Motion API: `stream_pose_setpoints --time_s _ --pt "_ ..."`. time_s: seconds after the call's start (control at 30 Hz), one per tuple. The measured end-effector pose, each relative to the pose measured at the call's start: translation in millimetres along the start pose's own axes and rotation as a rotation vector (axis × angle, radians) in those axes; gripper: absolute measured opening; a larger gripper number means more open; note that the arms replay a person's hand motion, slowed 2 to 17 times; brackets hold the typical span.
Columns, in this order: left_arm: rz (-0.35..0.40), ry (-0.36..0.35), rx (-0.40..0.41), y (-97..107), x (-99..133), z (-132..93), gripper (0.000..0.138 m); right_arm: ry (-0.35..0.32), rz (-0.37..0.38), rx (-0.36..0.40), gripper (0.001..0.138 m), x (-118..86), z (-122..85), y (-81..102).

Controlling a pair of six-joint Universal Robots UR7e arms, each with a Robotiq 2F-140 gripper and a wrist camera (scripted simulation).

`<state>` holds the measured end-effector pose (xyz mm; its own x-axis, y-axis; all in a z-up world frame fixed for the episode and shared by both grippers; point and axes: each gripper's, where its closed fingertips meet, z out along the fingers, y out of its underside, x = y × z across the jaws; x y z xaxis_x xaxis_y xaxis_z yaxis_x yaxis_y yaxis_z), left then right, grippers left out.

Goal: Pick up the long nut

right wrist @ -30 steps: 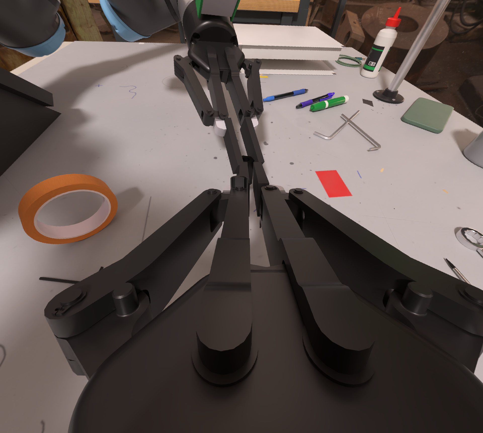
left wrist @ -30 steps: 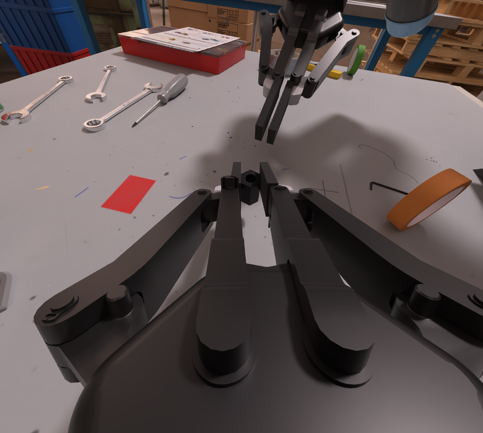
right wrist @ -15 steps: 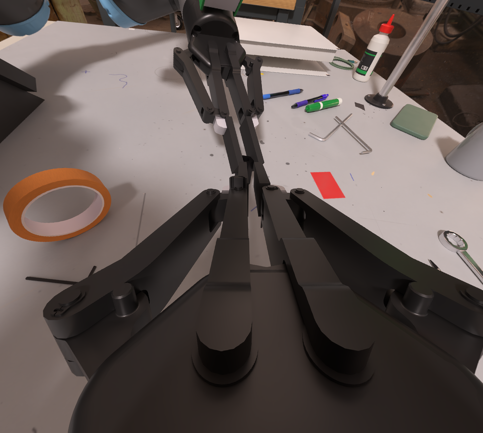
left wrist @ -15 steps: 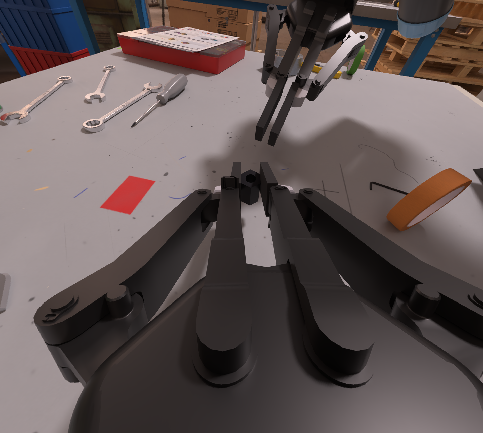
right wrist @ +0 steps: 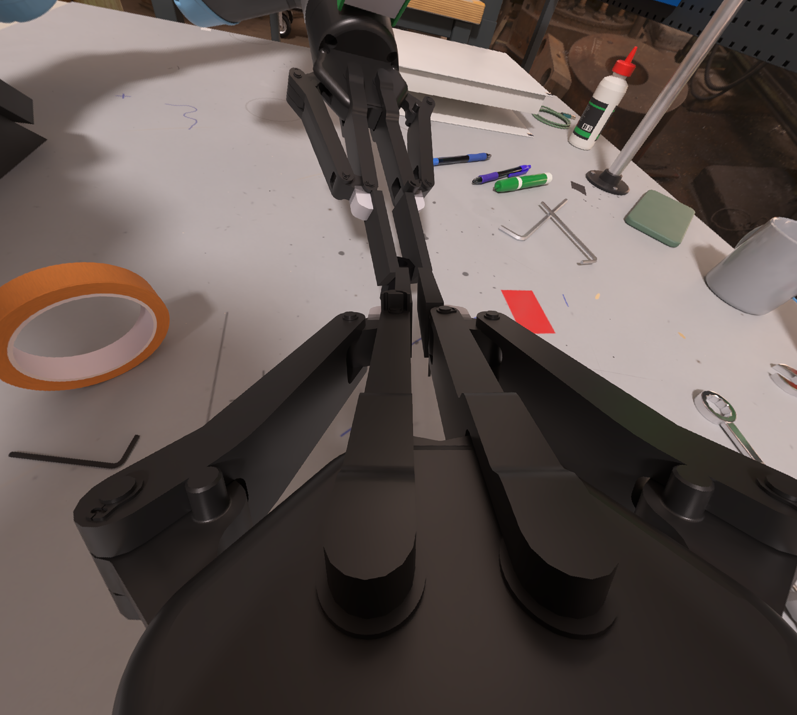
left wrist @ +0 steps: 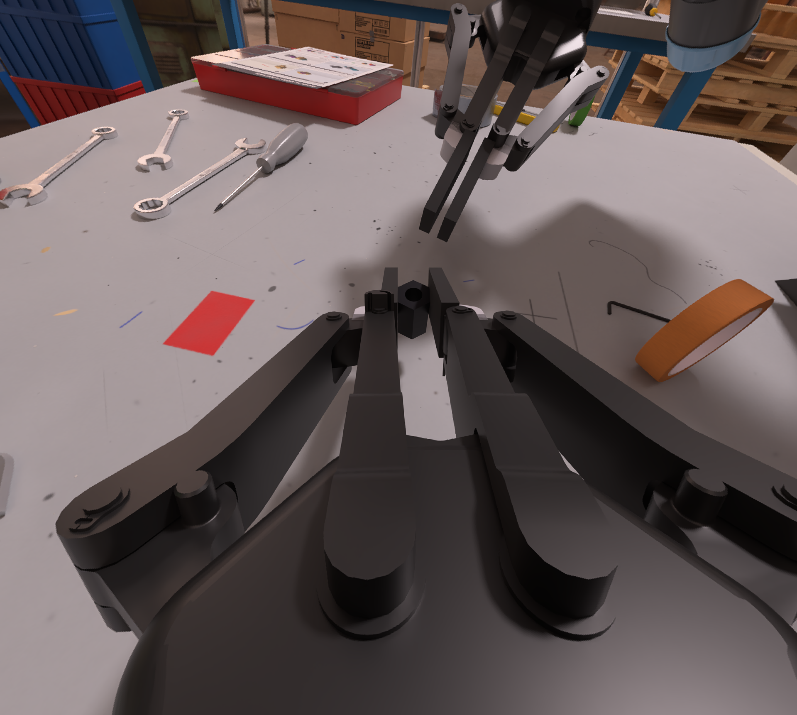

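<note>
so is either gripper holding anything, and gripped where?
The left gripper holds the long nut, black and hexagonal, upright by two opposite side faces, bore end up. The right gripper is shut on nothing.

I see a matt black long nut (left wrist: 412, 308) with smooth flats, my left gripper (left wrist: 412, 284) in dull dark metal, shiny steel wrenches (left wrist: 196, 178), a scuffed, speckled grey bench (left wrist: 302, 241), a papery orange tape roll (right wrist: 82, 323), a glossy red plastic case (left wrist: 297, 97)
</note>
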<state>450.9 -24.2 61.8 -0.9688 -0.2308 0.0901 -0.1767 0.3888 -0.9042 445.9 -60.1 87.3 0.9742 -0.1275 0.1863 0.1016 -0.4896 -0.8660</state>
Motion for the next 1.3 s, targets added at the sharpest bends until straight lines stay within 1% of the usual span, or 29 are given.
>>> stream_pose_setpoints --time_s 0.33,0.73,1.1,1.3 --pt "0.003 0.005 0.0 -0.2 1.2 0.7 0.019 0.026 -0.066 0.005 0.005 -1.2 0.2 -2.0" --pt "0.006 0.009 0.001 -0.4 2.3 1.0 0.019 0.028 -0.08 0.022 0.005 -3.0 1.1 -4.1" --pt "0.017 0.02 -0.003 0.0 4.8 1.6 0.019 0.033 -0.118 0.022 0.006 -4.5 1.7 -3.9" --pt "0.019 0.024 0.002 -0.7 5.4 1.2 0.019 0.028 -0.118 0.027 0.006 -5.1 1.7 -3.8"
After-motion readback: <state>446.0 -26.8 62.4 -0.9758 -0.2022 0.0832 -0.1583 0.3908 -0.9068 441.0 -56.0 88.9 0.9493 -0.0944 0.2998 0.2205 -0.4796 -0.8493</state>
